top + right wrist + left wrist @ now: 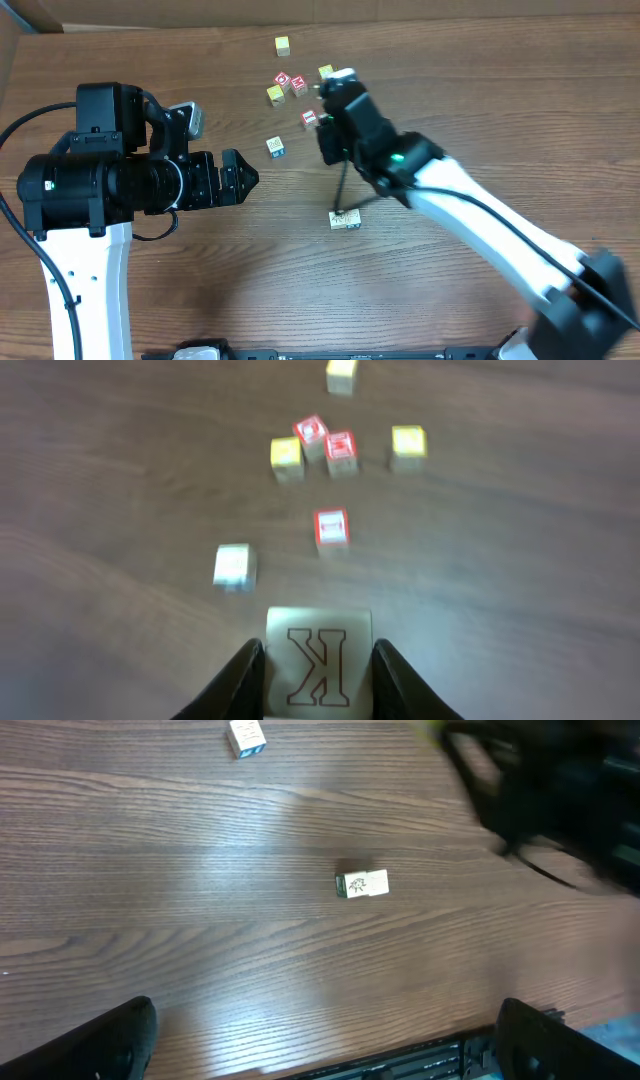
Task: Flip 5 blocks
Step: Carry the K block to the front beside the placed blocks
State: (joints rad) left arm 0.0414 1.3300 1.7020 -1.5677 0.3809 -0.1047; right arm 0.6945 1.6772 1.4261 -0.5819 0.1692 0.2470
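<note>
My right gripper [319, 660] is shut on a pale block [319, 650] with an outlined letter K facing the camera; in the overhead view this gripper [328, 147] hides it. A pale block with a dark drawing [345, 220] [362, 883] lies on the table below that gripper. Another pale block [275, 147] [246, 737] [234, 566] sits to the left, and a red-bordered white block [309, 118] [331, 527] lies just ahead of the held one. My left gripper [245, 180] [325, 1040] is wide open, empty, left of the blocks.
At the back lie two red-faced cubes [291, 83] [326, 440] and three yellow-faced cubes [283, 44], [275, 95], [325, 72]. The right arm [480, 220] slants from lower right across the table. The table's near edge [420, 1045] shows below the left fingers.
</note>
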